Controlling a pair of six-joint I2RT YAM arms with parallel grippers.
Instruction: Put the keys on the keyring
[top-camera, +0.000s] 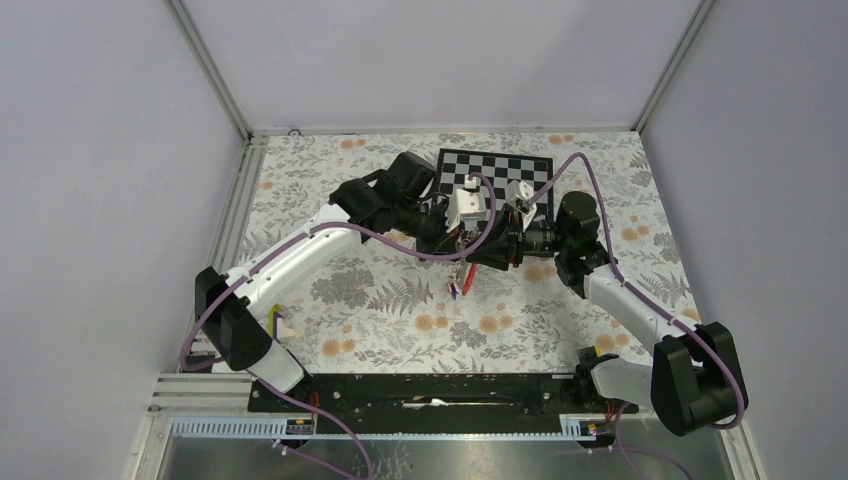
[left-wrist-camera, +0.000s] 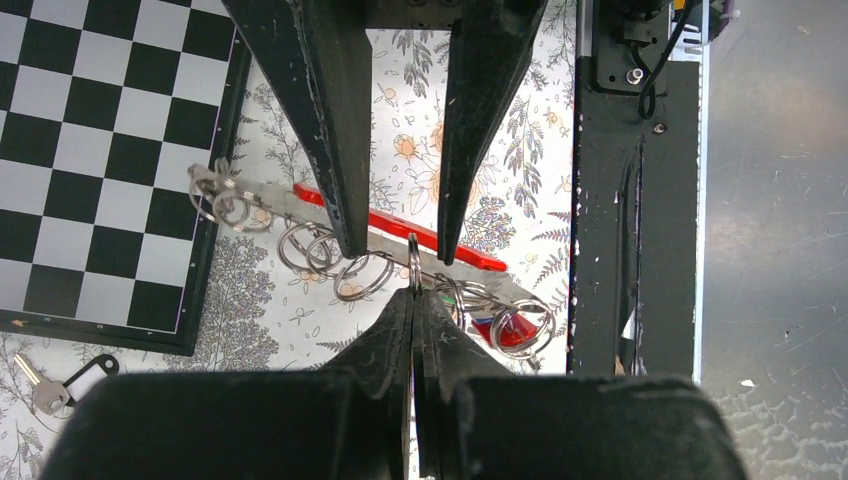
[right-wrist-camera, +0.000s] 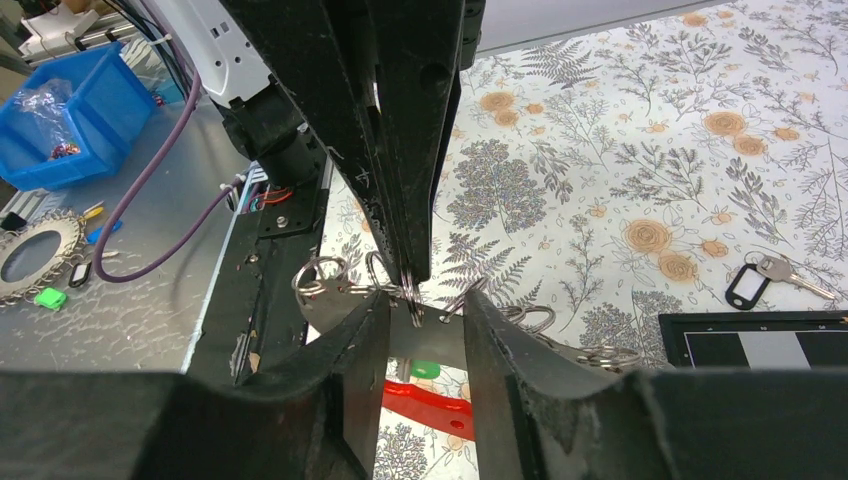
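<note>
Beside the chessboard (left-wrist-camera: 100, 150), left end effector (left-wrist-camera: 413, 298) pinches keyring (left-wrist-camera: 413, 250).

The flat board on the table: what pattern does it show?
Black-and-white checks; the board shows best in the left wrist view.

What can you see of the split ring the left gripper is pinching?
The split ring is thin silver metal, seen nearly edge-on and standing upright. The left gripper is shut on its lower part. It sits in a row of similar rings along a flat grey metal strip, with a red piece beyond it. The open fingers of the right gripper stand either side of it; whether they touch it cannot be told.
</note>
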